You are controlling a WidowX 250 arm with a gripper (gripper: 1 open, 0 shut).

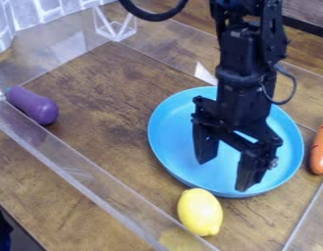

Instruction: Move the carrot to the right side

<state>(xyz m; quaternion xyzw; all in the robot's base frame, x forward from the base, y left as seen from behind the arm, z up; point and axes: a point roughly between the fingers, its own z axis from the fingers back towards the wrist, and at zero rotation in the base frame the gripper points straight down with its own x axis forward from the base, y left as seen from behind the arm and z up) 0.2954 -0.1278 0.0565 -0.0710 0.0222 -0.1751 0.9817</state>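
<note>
The carrot (320,149) is a small orange-red toy lying on the wooden table at the far right edge of the view, just past the blue plate (177,147). My gripper (230,165) points straight down over the plate, its two black fingers spread wide with nothing between them. The fingertips hang close above the plate's surface. The carrot lies to the right of the gripper, apart from it.
A yellow lemon (199,211) sits near the front edge, below the plate. A purple eggplant (32,106) lies at the left. Clear plastic walls (72,162) run along the front and left of the wooden table (111,93).
</note>
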